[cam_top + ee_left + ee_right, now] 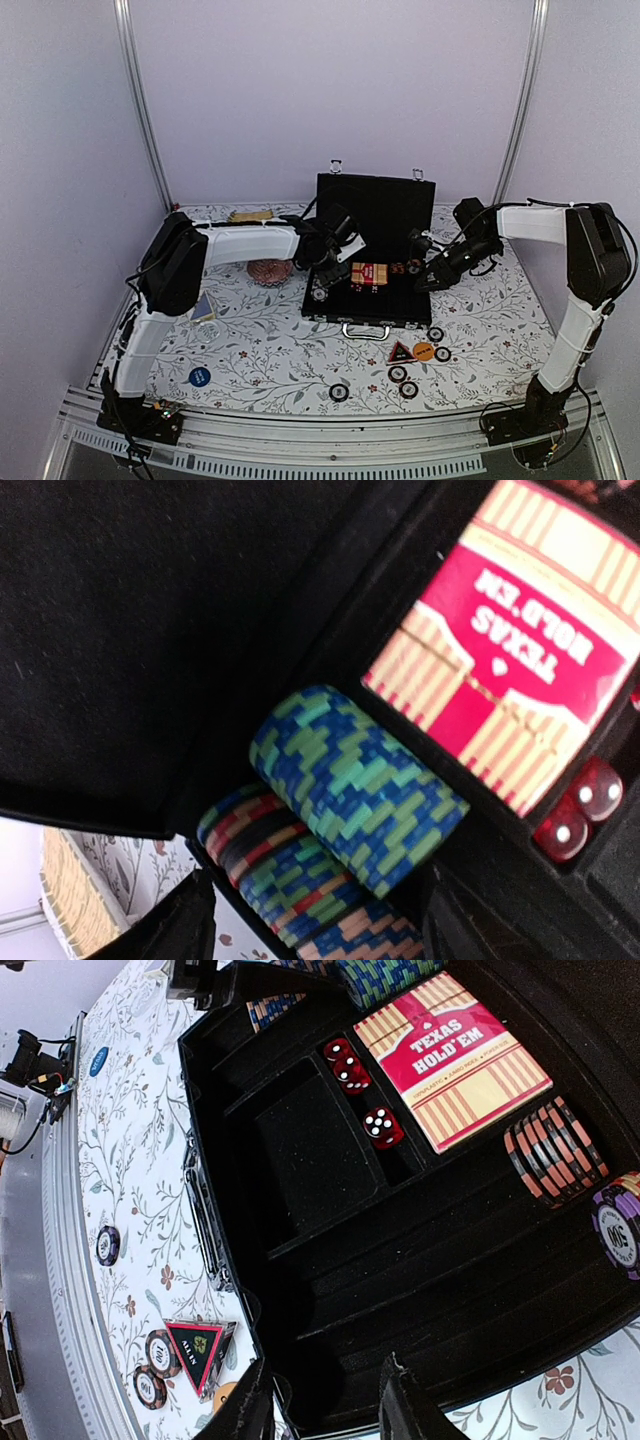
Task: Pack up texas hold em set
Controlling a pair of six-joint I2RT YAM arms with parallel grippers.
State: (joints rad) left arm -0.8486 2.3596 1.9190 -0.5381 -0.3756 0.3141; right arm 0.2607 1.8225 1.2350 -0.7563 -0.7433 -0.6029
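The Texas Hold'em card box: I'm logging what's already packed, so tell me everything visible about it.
The card box is a flat rectangle, apparently printed cardboard, with a red panel reading TEXAS HOLD'EM over cream and tan stripes. It lies face up in a compartment of the open black case. Red dice sit in the narrow slot along one side, and an orange-and-black chip stack lies just off one corner. Nothing rests on it.

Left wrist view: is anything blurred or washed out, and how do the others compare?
Left wrist: chips and card box soft, pale stripes washed out. Right wrist: sharp, dice pips readable. Top: even light, case interior nearly featureless black.
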